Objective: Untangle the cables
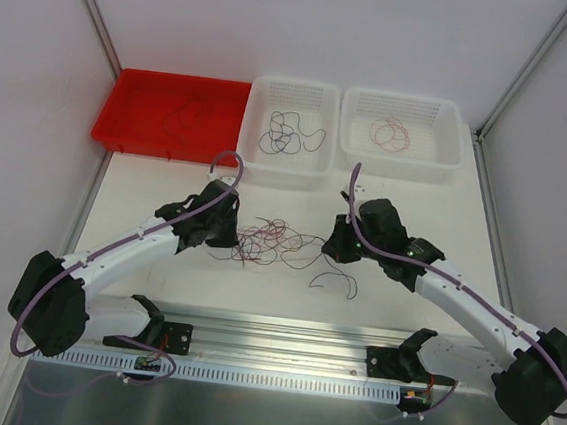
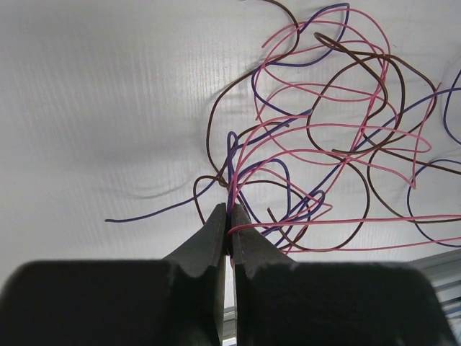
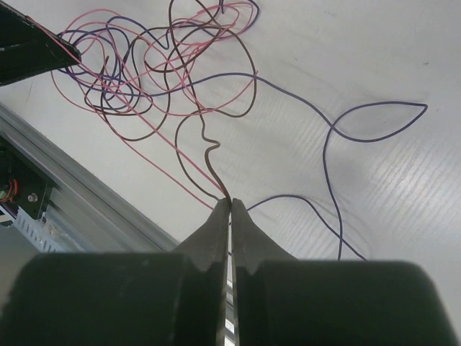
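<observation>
**Both arms clamped on the cable mess, and it all comes down to pull direction**

So the hair-thin curly cables (image 1: 266,239), pink-red, dark brown and purple, sit in one loose clump on the white bench (image 1: 415,200), right between the two arms. The left fingers (image 2: 225,220) are squeezed fully together at the clump's left edge. They're pinching a little bundle of pink and purple loops that rise straight off the tips. The right fingers (image 3: 224,216) are pressed together too, on a dark brown strand (image 3: 209,155) and a pink one. The brown one wiggles away from the tips and runs back into the clump, which lies up and to the left in that wrist view.

My take: the left arm is nearer the knot, basically in it, while the right one holds a tail with some slack. The clump's long axis runs left-right between them, so pulling apart along that line looks like the move. The risk is that the brown strand drags the whole clump along instead of sliding free.
</observation>
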Robot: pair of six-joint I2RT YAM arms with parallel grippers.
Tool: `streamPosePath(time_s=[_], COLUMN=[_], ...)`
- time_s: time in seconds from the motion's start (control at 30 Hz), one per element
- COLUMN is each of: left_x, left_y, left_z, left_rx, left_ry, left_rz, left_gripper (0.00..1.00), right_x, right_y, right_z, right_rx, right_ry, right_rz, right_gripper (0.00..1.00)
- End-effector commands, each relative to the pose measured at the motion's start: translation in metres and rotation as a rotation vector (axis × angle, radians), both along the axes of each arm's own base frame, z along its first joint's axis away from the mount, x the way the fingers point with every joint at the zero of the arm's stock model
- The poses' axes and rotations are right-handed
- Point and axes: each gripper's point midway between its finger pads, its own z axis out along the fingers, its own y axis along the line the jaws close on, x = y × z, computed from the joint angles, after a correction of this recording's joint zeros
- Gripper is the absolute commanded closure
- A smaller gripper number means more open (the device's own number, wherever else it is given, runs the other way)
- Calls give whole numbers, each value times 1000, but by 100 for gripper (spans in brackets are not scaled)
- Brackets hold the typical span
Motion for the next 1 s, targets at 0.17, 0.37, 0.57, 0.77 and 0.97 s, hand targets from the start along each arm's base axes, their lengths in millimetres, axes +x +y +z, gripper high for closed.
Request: streamPosePath(time_s=[0.17,0.37,0.57,0.77,0.97], left_x=[-8,-13,-13,-17,-17], left_y=[4,-5,-3,-2,0], left_z=[-5,-11,-8,-11,-10], left_rx=[-1,-30,-27,-24,-24], left_ry=[47,80,60,68,57], left_rz=[7,-17,-23,-37,-41], left_gripper=[100,100,100,100,100], right_x=[-14,-16,-12,0,15], right_y=[5,18,23,13,8], right_z=[-29,-70,-70,-62,-41], right_rx=[-23,-46,-49,-81,-27], right_ry=[152,269,244,164,79], right_rz=[-21,-74,-63,-91,-97], right_gripper=[98,87,66,63,62])
